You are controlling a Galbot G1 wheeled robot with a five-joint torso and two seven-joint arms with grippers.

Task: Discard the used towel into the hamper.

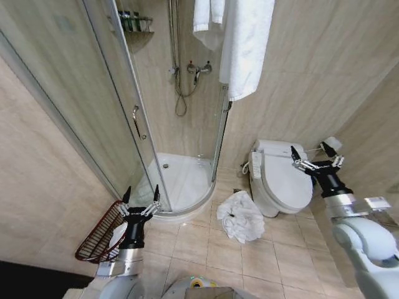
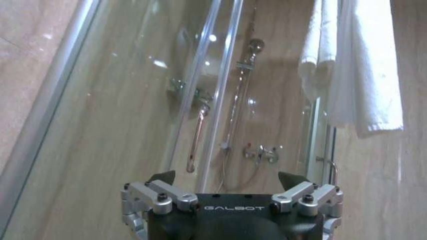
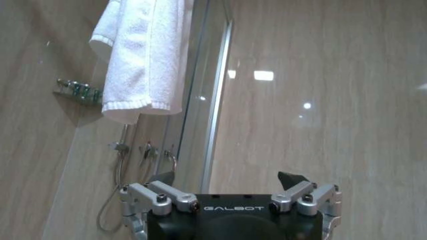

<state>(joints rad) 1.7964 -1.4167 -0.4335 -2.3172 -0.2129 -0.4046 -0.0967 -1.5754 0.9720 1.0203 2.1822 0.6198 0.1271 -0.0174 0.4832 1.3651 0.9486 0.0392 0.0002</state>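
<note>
Two claws, both raised w/ fingers apart, empty: left claw (image 1: 140,198) by hamper (image 1: 100,233), right claw (image 1: 316,159) over toilet (image 1: 282,180). Used towel (image 1: 240,215) crumpled on floor, 3 o'clock of hamper. Approach from above, pinch a thick fold.

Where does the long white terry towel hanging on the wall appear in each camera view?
Head view: the long white terry towel hangs at the top, right of the glass shower door.
Left wrist view: towel beside that door's edge.
Right wrist view: towel beside the same door.
Shared landmark: the chrome mixer tap.
</note>
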